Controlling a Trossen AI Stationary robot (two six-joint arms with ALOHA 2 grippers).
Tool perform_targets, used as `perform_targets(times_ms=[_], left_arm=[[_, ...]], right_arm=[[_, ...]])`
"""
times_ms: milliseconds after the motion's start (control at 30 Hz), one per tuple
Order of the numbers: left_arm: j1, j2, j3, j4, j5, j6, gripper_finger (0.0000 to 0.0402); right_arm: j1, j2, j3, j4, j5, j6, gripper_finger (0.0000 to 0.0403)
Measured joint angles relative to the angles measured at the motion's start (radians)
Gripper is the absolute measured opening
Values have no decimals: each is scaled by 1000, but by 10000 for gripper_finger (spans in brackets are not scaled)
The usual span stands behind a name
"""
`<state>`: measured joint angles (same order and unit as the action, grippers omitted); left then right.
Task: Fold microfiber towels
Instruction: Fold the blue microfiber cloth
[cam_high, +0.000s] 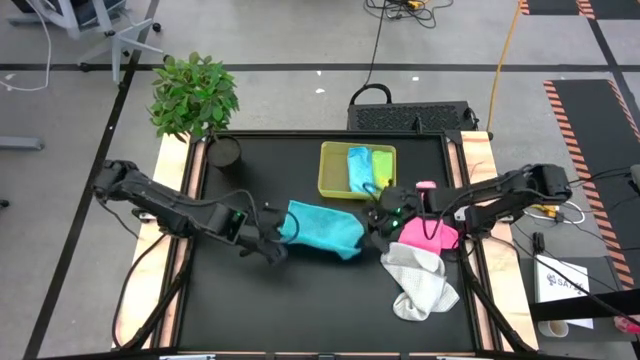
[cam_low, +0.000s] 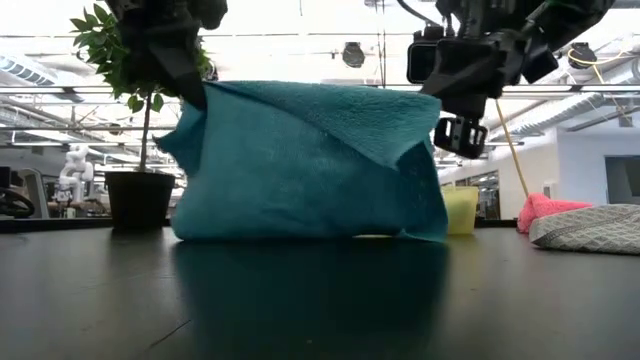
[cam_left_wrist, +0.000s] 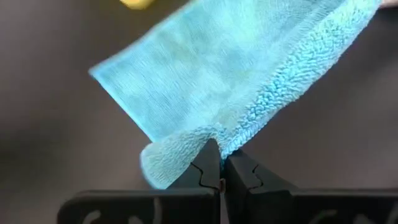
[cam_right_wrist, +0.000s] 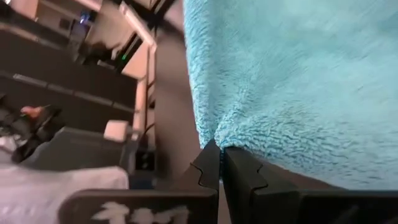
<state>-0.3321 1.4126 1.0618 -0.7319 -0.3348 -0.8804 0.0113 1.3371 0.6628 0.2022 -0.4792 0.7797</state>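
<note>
Between the two grippers, at mid-table, hangs the teal microfiber towel (cam_high: 322, 229). Left gripper (cam_high: 272, 236): jaws clamped together on the towel's left corner; the wrist view shows the pile edge pinched between the dark fingers (cam_left_wrist: 208, 167). Right gripper (cam_high: 377, 222): jaws likewise closed on the opposite corner. Towel lifted by both upper corners, lower edge resting on the black table (cam_high: 300, 310), long axis running left-right between the arms; a top flap droops forward toward the right corner in the low view.

Surroundings: crumpled pink towel (cam_high: 428, 232) and grey-white towel (cam_high: 420, 280) just beside the right gripper, touching each other. Rigid yellow-green plastic tray (cam_high: 334, 172) behind, holding the light blue towel (cam_high: 359, 169) and lime green towel (cam_high: 382, 165), apparently folded, though the view is coarse. Potted green plant (cam_high: 195, 97) at the far left corner.
</note>
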Motion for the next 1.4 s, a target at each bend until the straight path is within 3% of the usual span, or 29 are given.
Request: perform_targets(times_ms=[300, 667, 800, 867, 1033, 1100, 1400], left_arm=[[-101, 146, 0, 118, 159, -161, 6], [-201, 222, 4, 382, 370, -282, 105], [-226, 223, 2, 380, 423, -281, 129], [-227, 222, 2, 342, 349, -250, 137], [-161, 222, 2, 303, -24, -169, 142], [-120, 222, 2, 309, -115, -138, 142], [38, 322, 2, 317, -100, -26, 143]], right_arm=[[123, 107, 0, 113, -1, 72, 0], [133, 124, -1, 125, 3, 74, 0], [133, 124, -1, 126, 4, 73, 0], [133, 124, -1, 129, 4, 73, 0], [133, 124, -1, 126, 5, 74, 0], [133, 124, -1, 126, 5, 76, 0], [134, 124, -1, 123, 37, 73, 0]])
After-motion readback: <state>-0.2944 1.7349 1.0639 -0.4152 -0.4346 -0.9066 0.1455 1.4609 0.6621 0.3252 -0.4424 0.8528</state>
